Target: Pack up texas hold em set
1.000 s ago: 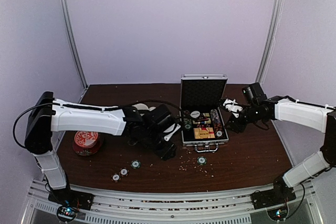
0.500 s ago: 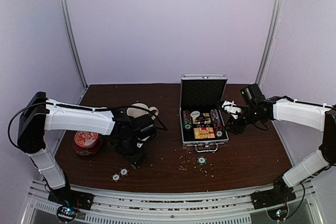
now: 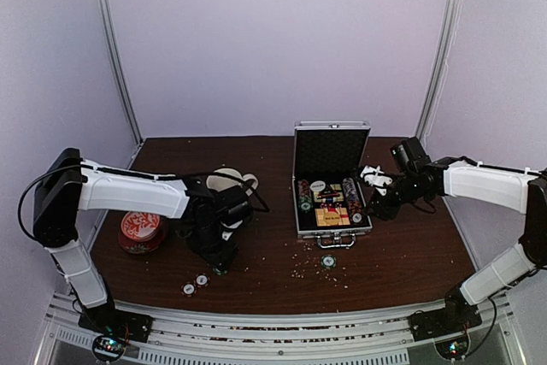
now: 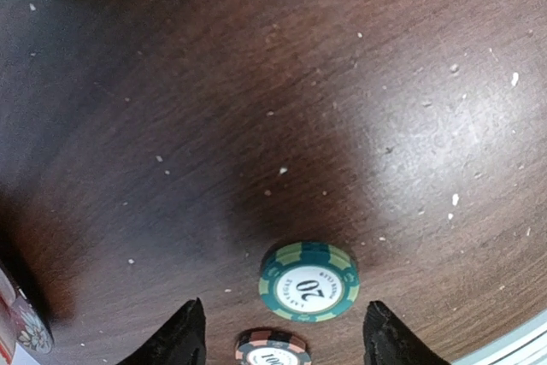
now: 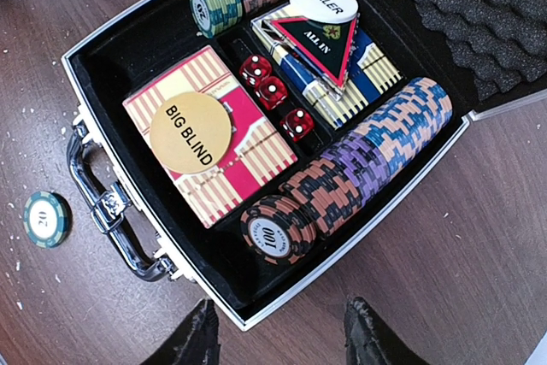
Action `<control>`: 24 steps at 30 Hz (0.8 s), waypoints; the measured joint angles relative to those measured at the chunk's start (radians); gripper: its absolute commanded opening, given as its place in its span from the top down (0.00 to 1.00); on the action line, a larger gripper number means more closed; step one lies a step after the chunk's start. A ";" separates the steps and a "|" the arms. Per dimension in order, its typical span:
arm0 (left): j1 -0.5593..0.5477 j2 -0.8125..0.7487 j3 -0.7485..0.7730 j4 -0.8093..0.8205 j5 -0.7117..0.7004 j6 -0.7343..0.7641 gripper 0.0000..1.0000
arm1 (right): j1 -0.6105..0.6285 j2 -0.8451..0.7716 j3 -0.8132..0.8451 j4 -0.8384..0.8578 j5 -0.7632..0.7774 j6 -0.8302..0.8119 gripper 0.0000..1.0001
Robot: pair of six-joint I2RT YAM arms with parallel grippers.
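The silver briefcase (image 3: 333, 230) stands open at mid-table, its foam-lined lid (image 3: 332, 153) upright. In the right wrist view the case (image 5: 224, 267) holds two rows of chips (image 5: 376, 156), a blue-yellow card box (image 5: 367, 61) under the white dealer button (image 5: 323, 2), a red card box and three red dice (image 5: 273, 91). My right gripper (image 5: 282, 309) is open and empty over the case's right front corner. My left gripper (image 4: 284, 307) is open, low over a green 20 chip (image 4: 308, 281), with a 100 chip (image 4: 272, 350) beside it.
One more loose chip lies near the front left, and one green chip (image 3: 328, 261) lies before the case handle (image 5: 102, 211). A round red tin (image 3: 141, 230) and a white mug (image 3: 229, 181) stand on the left. Crumbs dot the table.
My left arm has drawn back from beside the case to the left and come down over the loose green chip. My right arm has hardly moved.
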 measured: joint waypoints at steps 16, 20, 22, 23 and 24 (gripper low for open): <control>0.000 0.055 -0.016 0.045 0.061 0.011 0.48 | 0.002 0.024 0.000 -0.012 0.000 -0.005 0.48; 0.000 0.060 -0.020 0.046 0.068 0.013 0.52 | 0.005 0.027 0.000 -0.013 -0.001 -0.008 0.48; 0.000 0.061 -0.020 0.048 0.073 0.018 0.55 | 0.008 0.030 0.000 -0.013 -0.001 -0.010 0.48; 0.000 0.061 -0.020 0.049 0.076 0.020 0.56 | 0.008 0.030 0.000 -0.014 -0.001 -0.010 0.48; 0.000 0.061 -0.020 0.050 0.079 0.023 0.57 | 0.009 0.030 0.000 -0.014 0.000 -0.010 0.48</control>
